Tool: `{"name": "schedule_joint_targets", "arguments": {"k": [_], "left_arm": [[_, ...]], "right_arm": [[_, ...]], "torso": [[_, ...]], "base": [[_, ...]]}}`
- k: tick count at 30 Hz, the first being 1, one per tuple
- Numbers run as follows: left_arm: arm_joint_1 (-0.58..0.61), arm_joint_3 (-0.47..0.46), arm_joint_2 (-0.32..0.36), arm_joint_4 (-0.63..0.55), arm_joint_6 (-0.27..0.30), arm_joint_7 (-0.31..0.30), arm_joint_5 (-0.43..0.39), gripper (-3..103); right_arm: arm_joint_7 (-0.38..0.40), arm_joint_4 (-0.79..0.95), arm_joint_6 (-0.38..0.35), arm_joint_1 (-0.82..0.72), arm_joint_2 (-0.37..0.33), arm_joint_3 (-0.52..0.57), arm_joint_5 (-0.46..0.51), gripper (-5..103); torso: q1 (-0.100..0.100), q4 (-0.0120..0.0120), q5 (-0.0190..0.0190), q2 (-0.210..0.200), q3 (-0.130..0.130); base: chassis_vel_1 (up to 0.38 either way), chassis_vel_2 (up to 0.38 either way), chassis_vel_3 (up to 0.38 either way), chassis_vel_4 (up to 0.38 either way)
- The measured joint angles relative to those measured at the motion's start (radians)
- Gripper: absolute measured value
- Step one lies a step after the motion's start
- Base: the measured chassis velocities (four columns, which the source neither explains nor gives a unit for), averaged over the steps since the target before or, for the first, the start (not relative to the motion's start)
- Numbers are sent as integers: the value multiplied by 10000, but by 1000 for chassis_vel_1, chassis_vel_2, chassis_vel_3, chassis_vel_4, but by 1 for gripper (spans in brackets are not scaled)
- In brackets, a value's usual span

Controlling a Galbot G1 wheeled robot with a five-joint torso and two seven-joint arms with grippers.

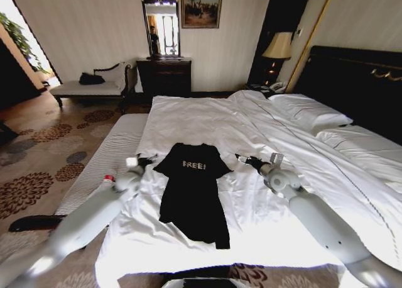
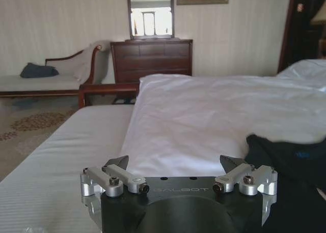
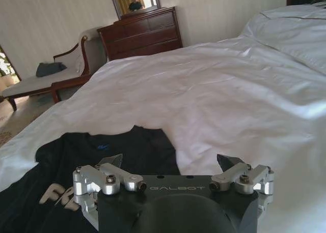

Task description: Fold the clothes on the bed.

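The clothes are one black T-shirt point(image 1: 191, 193) with white "FREE!" lettering, spread flat and face up near the foot of the bed point(image 1: 207, 121). My left gripper point(image 1: 148, 159) hovers open just beside the shirt's left sleeve, holding nothing. My right gripper point(image 1: 242, 157) is open too, just off the right sleeve. In the left wrist view the open left gripper point(image 2: 174, 167) sits over white sheet, with the T-shirt point(image 2: 290, 156) off to one side. In the right wrist view the right gripper point(image 3: 170, 163) hangs over the T-shirt point(image 3: 102, 151) at its edge.
A grey-striped bench point(image 1: 107, 159) runs along the bed's left side. Pillows point(image 1: 308, 112) and a dark headboard point(image 1: 358, 80) lie to the right. A cream chaise longue point(image 1: 94, 87), a dark dresser point(image 1: 164, 74) and a lamp point(image 1: 278, 46) stand by the far wall.
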Motion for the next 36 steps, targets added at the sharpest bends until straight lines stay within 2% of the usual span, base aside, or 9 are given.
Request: {"name": "schedule_joint_targets", "arguments": {"k": [4,9,17,24,27,29,30,34,36], "left_arm": [[1423,-928,332,-758,-329,629,450,100],[3099,-2078,417,-1411,-726,1143,1212,100],[5422,-3606,116,-2117,-1182,1969,2384,100],[7006,-4473,-407,-2694,-1392,2395,2690,100],[8011,-4965,-840,-2965,-1710,2728,3086,100],[8605,-5249,-1202,-3176,-1888,2876,3248,100],[8605,-5249,-1202,-3176,-1888,2876,3248,100],[9480,-5585,-1766,-3502,-2096,2920,3336,100],[9590,-5587,-1793,-3515,-2155,2920,3409,100]], "right_arm": [[48,736,-16,-819,-138,709,70,100],[-43,1743,-58,-2519,-43,2056,48,100],[-939,3282,59,-5708,776,3913,-1284,100],[-1424,4280,176,-7725,1368,4695,-1945,100],[-1682,4842,553,-9021,1756,4769,-3426,100],[-1932,5054,1027,-9778,2030,4581,-5266,100],[-1932,5054,1027,-9778,2030,4581,-5266,100],[-1977,5095,1837,-10606,2648,3602,-8207,100],[-1951,5034,1964,-10671,2752,3407,-8690,100]], "torso": [[0,-20,-1,1,-1],[2,-20,7,-1,0],[0,-16,3,0,-1],[3,-16,4,-2,1],[1,-15,3,0,-1],[0,-17,2,0,-1],[0,-17,2,0,-1],[1,-14,4,0,1],[1,-14,5,-1,1]], "base": [[0,0,0,0],[0,0,0,0],[0,0,0,0],[0,0,0,0],[0,0,0,0],[0,0,0,0],[0,0,0,0],[0,0,0,0],[0,0,0,0]]}}
